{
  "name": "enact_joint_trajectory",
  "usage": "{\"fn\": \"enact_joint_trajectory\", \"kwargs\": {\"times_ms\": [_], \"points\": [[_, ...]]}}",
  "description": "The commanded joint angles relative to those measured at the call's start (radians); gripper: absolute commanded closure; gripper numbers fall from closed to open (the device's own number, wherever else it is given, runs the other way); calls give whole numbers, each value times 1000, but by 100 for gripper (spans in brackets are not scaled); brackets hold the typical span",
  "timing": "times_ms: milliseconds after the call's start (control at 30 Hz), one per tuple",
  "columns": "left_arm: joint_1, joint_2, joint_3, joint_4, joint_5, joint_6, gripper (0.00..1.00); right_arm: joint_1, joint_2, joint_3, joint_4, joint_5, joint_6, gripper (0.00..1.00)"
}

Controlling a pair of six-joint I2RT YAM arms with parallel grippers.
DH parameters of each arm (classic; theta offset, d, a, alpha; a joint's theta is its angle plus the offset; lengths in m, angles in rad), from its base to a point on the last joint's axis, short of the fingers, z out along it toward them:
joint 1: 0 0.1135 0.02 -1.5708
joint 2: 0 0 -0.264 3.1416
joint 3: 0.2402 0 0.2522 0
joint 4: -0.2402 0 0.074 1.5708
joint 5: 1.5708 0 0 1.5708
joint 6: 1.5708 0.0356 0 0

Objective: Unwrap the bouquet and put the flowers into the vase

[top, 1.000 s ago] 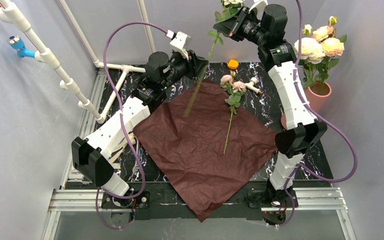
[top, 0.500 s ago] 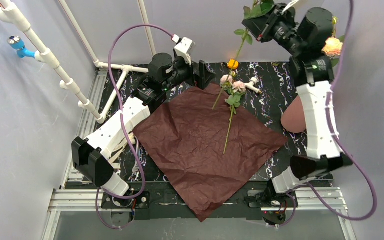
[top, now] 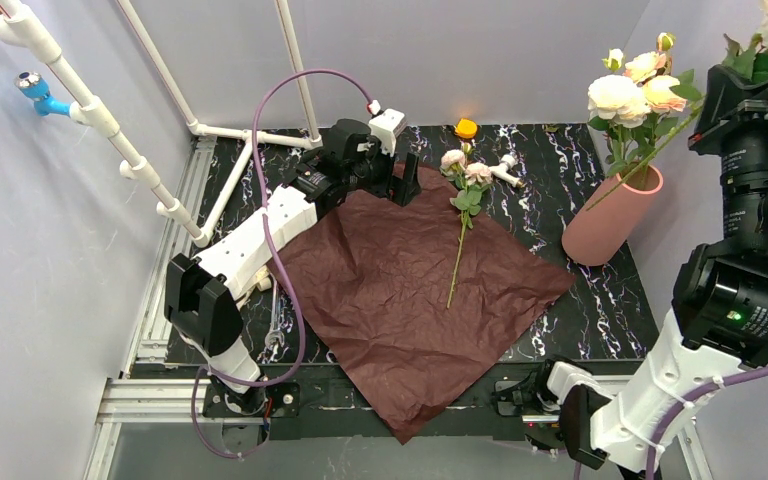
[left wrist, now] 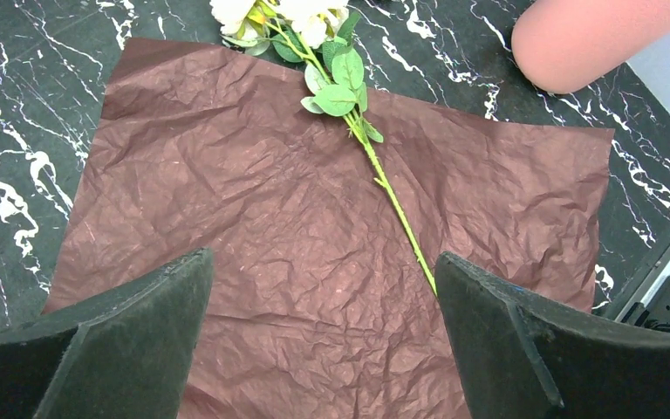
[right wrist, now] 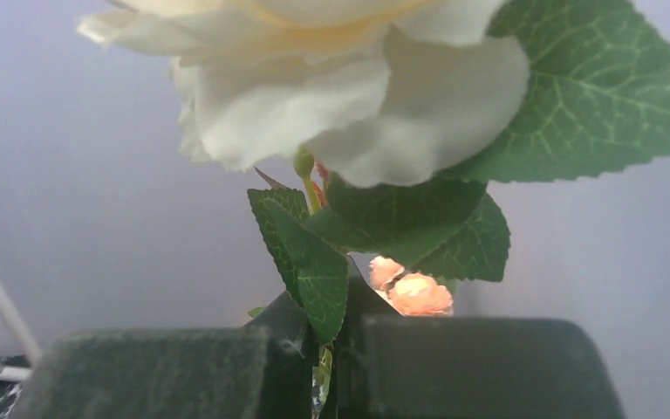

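The bouquet is undone: its maroon wrapping paper (top: 410, 290) lies flat on the table. One of the flowers, a pink rose (top: 465, 172) on a long stem (left wrist: 384, 183), lies across the paper. My left gripper (top: 405, 175) hovers open over the paper's far corner (left wrist: 314, 244), with nothing between its fingers (left wrist: 323, 288). The salmon-pink vase (top: 610, 215) stands at the right and holds several roses (top: 625, 95). High at the far right, my right gripper (top: 750, 75) is shut on the stem of a cream rose (right wrist: 314, 78). That stem slants down-left to the vase mouth (top: 650, 155).
A small orange object (top: 466, 128) and a short white pipe piece (top: 505, 170) lie behind the paper. A white pipe frame (top: 110, 130) runs along the left side. Grey walls close in the table on all sides but the near one.
The left gripper has opened wide and come down some way. The right arm has swung from the back middle to the far right, carrying the cream rose over to the vase.
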Motion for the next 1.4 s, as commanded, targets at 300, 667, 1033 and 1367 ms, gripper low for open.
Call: {"fn": "enact_joint_trajectory", "kwargs": {"times_ms": [300, 667, 1033, 1367], "points": [[10, 34, 77, 30, 14, 64, 2, -147, 232, 215, -17, 165, -90, 99], [15, 74, 102, 44, 38, 113, 2, -147, 329, 217, 92, 135, -73, 99], [16, 114, 137, 46, 27, 111, 2, -146, 427, 298, 172, 84, -39, 99], [16, 148, 172, 33, 30, 92, 2, -147, 446, 333, 225, 66, 32, 99]]}}
